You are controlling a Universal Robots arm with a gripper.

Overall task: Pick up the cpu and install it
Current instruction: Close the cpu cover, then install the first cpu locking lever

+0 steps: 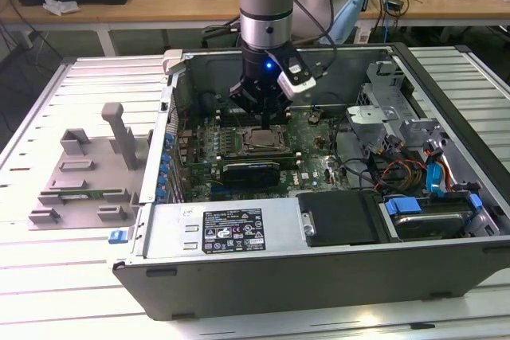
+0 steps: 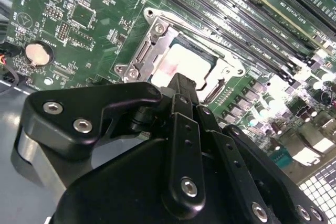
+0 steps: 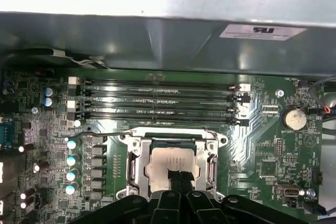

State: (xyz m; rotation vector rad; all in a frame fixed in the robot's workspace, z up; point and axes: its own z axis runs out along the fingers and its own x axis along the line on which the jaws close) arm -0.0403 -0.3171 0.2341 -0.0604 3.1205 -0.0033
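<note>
The gripper is held low inside an open computer case, and in both wrist views its fingertips are seen drawn together with no gap and nothing clamped between them. The tips are placed over one edge of the cpu; whether it is actually touched cannot be told. The cpu is seated flat in the socket frame on the green motherboard, its pale top facing up. Empty memory slots are found just beside the socket, and a coin battery further off. A grey fixture is laid on the bench, at the exterior view's left of the case.
</note>
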